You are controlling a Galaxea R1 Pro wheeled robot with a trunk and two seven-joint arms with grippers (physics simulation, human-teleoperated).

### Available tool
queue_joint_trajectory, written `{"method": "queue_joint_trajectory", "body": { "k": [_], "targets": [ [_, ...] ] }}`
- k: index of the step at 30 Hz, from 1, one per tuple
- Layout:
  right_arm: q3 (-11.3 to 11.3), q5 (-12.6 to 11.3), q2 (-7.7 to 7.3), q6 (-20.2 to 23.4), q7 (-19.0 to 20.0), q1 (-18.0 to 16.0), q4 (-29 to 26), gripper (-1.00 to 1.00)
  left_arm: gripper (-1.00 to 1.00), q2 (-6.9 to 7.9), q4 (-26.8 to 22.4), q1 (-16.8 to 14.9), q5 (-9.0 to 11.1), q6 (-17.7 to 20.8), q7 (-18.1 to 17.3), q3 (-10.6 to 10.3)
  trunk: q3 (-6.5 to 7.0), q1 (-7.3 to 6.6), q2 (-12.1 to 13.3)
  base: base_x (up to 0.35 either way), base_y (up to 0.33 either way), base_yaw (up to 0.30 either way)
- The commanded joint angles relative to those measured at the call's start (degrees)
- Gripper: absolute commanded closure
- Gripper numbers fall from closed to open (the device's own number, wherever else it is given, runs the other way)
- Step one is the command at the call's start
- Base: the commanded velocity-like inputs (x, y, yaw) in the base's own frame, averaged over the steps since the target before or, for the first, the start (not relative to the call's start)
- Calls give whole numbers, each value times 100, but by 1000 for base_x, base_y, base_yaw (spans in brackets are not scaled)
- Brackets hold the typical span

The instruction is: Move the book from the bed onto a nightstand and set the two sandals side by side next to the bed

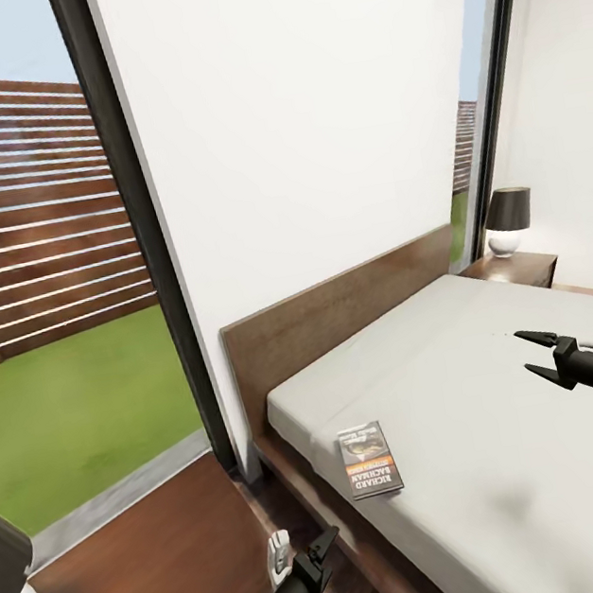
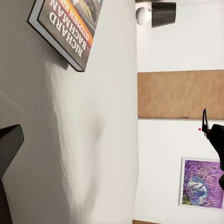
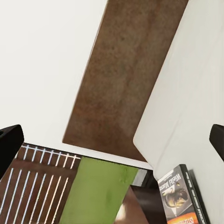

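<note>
Nothing done yet: paperback (image 1: 370, 458) lies on the bed (image 1: 513, 454). Right end effector (image 1: 537, 355), at its 2 o'clock, spread and empty; left end effector (image 1: 303, 546) spread, empty.

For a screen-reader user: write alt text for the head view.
A paperback book lies flat near the edge of a pale bed, untouched. The right gripper hovers open over the mattress, the left gripper low beside the bed frame. A nightstand with a lamp stands beyond.
</note>
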Motion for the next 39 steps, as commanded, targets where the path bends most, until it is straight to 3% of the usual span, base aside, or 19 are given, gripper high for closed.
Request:
{"method": "queue_joint_trajectory", "body": {
  "k": [1, 13, 24, 39],
  "targets": [
    [-21, 24, 3, 27, 22, -6, 3, -100, -100, -1, -1, -3, 52, 49, 3, 5, -6, -1, -3, 0, 0, -3],
    [-21, 26, 2, 27, 13, -6, 35, -100, -100, 3, -2, -3, 51, 41, -3, 26, -6, -1, -3, 0, 0, -1],
    [-21, 19, 2, 27, 13, -6, 70, -100, -100, -1, -2, -3, 60, 48, -14, 282, -6, -1, -3, 0, 0, 0],
    [-21, 17, 3, 27, 18, -6, 73, -100, -100, 5, -2, -3, 63, 57, -21, 324, -6, -1, -3, 0, 0, -27]
  ]
}}
